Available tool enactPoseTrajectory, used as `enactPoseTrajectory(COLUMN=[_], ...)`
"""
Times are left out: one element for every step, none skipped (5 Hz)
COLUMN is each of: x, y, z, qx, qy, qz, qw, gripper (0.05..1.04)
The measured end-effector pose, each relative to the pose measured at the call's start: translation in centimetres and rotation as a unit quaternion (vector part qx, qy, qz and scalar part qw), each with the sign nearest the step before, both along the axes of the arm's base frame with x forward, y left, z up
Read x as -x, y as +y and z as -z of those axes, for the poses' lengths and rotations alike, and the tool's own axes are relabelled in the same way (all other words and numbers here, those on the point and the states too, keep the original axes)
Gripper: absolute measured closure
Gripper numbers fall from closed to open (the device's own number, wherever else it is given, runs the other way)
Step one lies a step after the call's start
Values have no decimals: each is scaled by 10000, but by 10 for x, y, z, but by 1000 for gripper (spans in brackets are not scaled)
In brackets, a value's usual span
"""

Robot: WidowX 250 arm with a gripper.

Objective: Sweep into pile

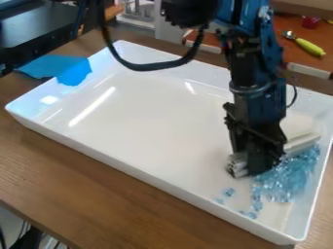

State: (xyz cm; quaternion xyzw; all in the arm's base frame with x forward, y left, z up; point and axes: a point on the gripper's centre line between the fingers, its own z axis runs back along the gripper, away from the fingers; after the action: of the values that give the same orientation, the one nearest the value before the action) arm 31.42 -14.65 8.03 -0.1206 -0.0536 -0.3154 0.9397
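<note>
Gripper [261, 164], black, one: lowered into the right-hand part of the tray, closed about the middle of a pale bar [303, 142], an end showing on either side. Bits, clear blue [289, 177]: heaped on the tray floor just beside the bar, near the right wall, with a few strays [229, 192] toward the near edge. Tray, white, shallow [143, 116]: set on a brown wooden table [84, 180].

the tray [156, 116] is white, the beads [289, 180] blue, the table [84, 185] brown.
</note>
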Motion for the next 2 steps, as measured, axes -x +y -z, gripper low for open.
enactPoseTrajectory(x=[8,12], y=[3,16], z=[-2,-15], qx=[3,52], qy=[108,175], qz=[-435,-672], qw=[9990,9976], gripper=[705,705])
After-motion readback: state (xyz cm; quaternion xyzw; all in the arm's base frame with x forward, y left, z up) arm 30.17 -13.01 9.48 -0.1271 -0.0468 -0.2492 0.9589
